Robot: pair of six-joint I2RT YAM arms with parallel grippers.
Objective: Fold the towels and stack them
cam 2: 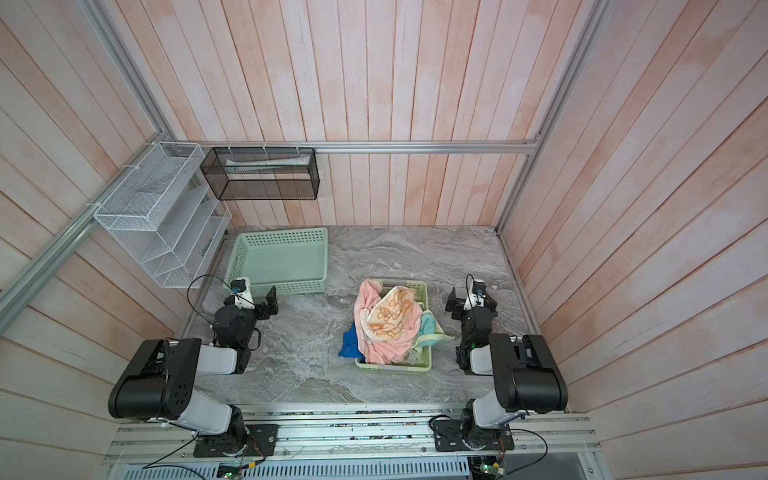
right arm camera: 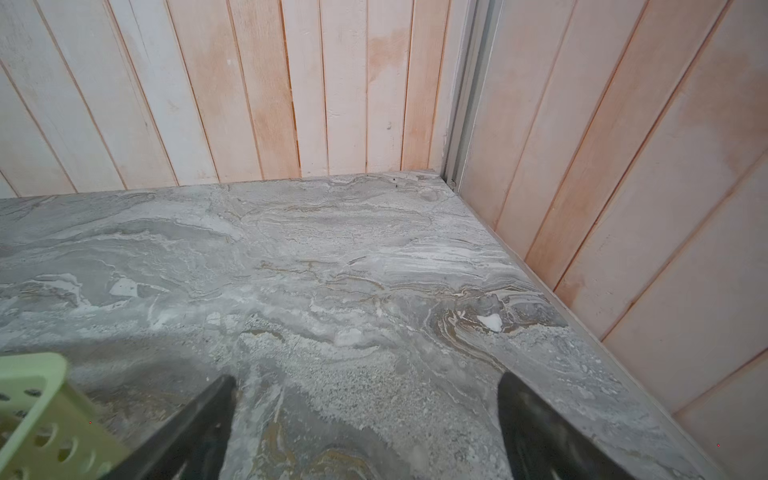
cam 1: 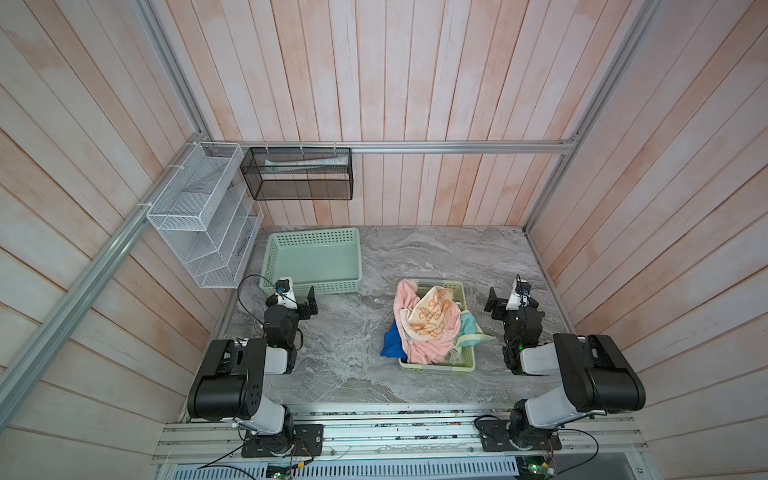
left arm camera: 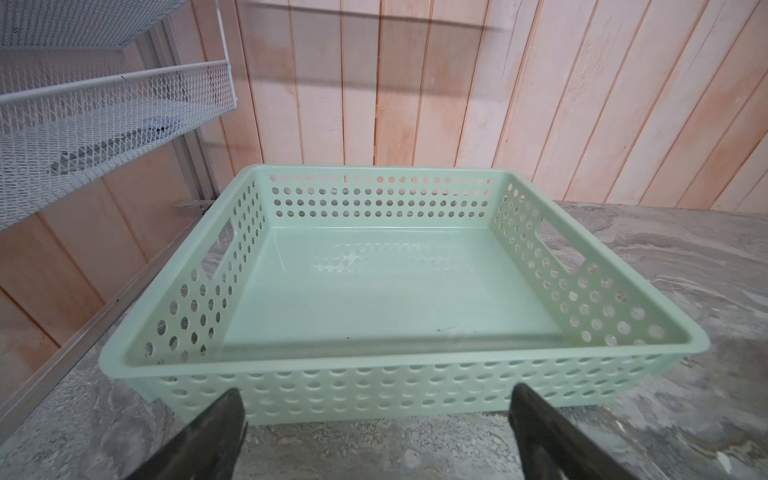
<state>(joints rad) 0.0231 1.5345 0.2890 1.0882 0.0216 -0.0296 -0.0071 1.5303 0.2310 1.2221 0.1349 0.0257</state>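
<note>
Left wrist view: left gripper point(left arm camera: 376, 399), jaws spread wide, nothing between them, just short of the near wall of the mint basket point(left arm camera: 332, 374). Right wrist view: right gripper point(right arm camera: 365, 386), jaws likewise apart and empty, over the marble table point(right arm camera: 332, 257).

In both top views: towels heaped in the yellow-green basket point(cam 1: 436, 368), between the grippers, nearer the right one, touching neither.
- Orange towel point(cam 1: 432, 316): uppermost.
- Pink towel point(cam 1: 428, 347): beneath it.
- Blue towel point(cam 1: 390, 343): spilling toward the left gripper.
- Yellow-teal towel point(cam 1: 468, 326): toward the right gripper.
- Sewn label point(cam 1: 455, 355): print too small to read.
</note>
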